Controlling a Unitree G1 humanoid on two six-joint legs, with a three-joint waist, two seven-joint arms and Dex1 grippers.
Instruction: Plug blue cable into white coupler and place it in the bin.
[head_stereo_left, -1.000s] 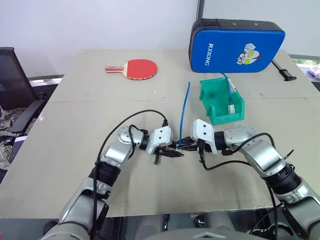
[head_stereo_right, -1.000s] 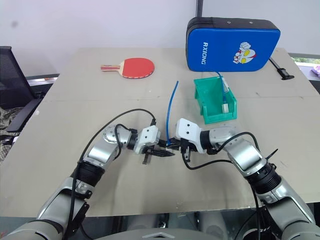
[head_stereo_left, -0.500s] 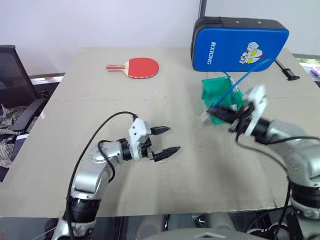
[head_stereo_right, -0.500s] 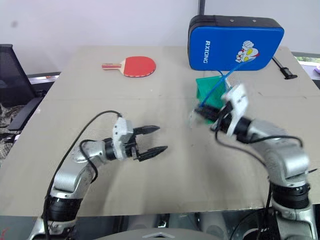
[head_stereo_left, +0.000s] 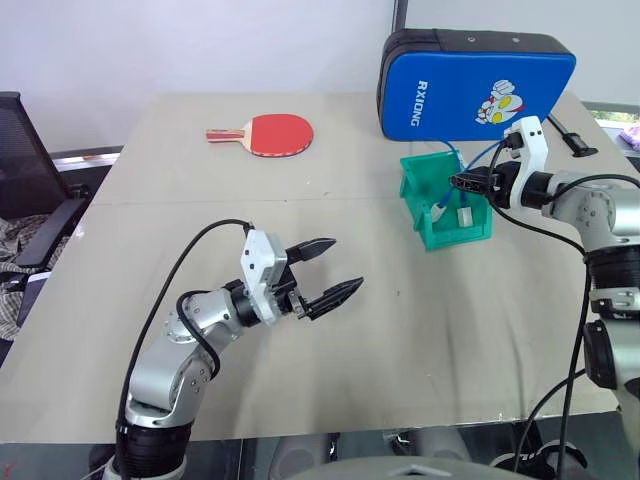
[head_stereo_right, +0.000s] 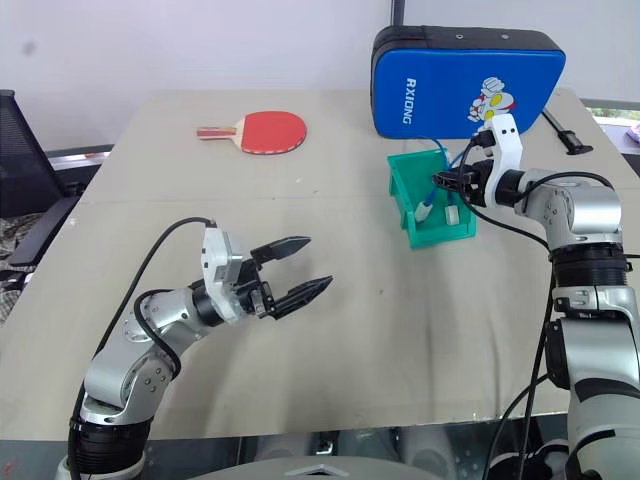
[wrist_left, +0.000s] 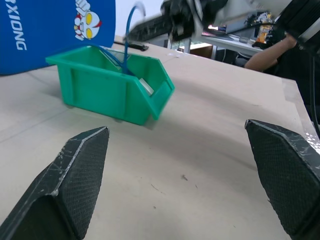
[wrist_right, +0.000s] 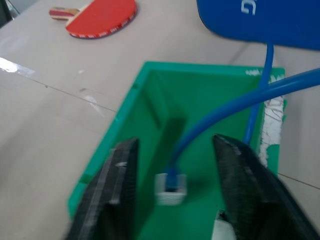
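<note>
One red paddle (head_stereo_left: 271, 134) is lying far left on the table (head_stereo_left: 150, 230). The left gripper (head_stereo_left: 327, 270) is hovering with fingers spread, holding nothing. One green bin (head_stereo_left: 441, 203) is holding two blue cables; one blue cable (wrist_right: 220, 115), plugged into the white coupler (wrist_right: 170, 188), is dangling between the right gripper (wrist_right: 172, 200)'s parted fingers. One blue case (head_stereo_left: 475, 85) is standing behind.

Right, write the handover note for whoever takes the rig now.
Left end effector: open, empty, above the table.
Right end effector: open over the bin, holding nothing.
Blue cable: plugged into the white coupler, which hangs inside the bin with the cable arching out over the rim.
Done: plugging, release into the bin.
Left: check that the pair settles inside, then withdraw the right arm.
</note>
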